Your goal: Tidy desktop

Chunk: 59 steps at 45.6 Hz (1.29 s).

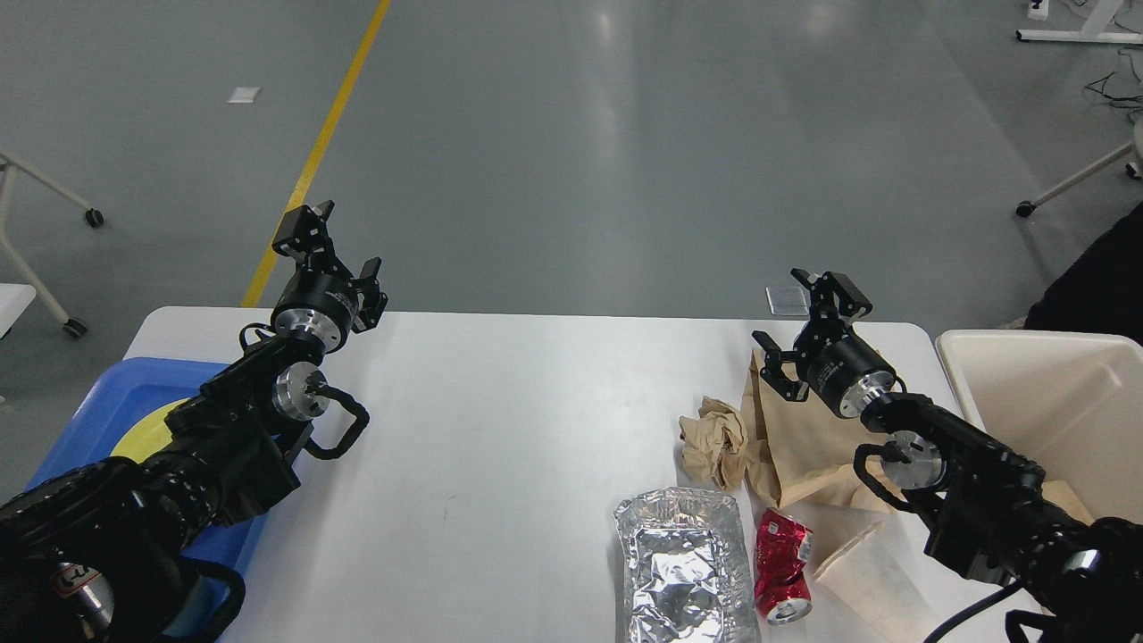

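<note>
The white desktop (pixel 500 429) fills the lower half of the head view. On its right part lie a crumpled brown paper ball (pixel 713 439), a flat brown paper bag (pixel 799 442), a crushed foil tray (pixel 683 564), a crushed red can (pixel 783 572) and a pale paper cup (pixel 871 576) on its side. My left gripper (pixel 337 246) is open, raised over the desktop's far left edge, holding nothing. My right gripper (pixel 802 317) is open too, hanging above the far end of the paper bag, empty.
A blue tray (pixel 107 402) holding a yellow plate (pixel 156 424) sits at the left edge, partly under my left arm. A cream bin (pixel 1045 393) stands off the right end. A dark-clothed person (pixel 1094 290) is at far right.
</note>
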### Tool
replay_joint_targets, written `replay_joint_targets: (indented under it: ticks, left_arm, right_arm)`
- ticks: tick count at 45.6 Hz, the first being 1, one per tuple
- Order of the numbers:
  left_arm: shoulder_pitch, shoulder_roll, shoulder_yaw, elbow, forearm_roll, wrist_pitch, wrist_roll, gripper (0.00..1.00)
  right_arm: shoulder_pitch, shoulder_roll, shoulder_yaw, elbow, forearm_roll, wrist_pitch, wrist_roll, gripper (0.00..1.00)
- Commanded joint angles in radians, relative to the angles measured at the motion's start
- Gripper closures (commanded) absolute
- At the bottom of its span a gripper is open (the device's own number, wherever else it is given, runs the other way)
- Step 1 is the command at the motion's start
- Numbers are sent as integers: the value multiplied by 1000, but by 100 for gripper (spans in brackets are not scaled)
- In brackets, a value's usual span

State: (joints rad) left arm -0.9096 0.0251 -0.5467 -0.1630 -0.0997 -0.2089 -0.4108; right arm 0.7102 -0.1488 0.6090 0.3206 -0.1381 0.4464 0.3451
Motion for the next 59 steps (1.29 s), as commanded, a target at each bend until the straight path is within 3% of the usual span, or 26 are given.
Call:
replay_joint_targets:
  ticks: [1, 27, 40, 59]
  left_arm:
    - [0, 0, -1, -1, 0, 0, 1, 4]
    - [0, 1, 1, 0, 0, -1, 0, 4]
    - [0, 0, 1, 0, 0, 0, 1, 4]
    - [0, 1, 1, -1, 0, 0, 1, 4]
  right_arm:
    - [0, 0, 0, 0, 0, 0, 0, 0]
    - [25, -24, -17, 14, 3, 6, -14, 0]
    - [44, -72, -15, 18, 12, 124, -14, 0]
    - [121, -302, -17, 18, 15, 121, -11, 0]
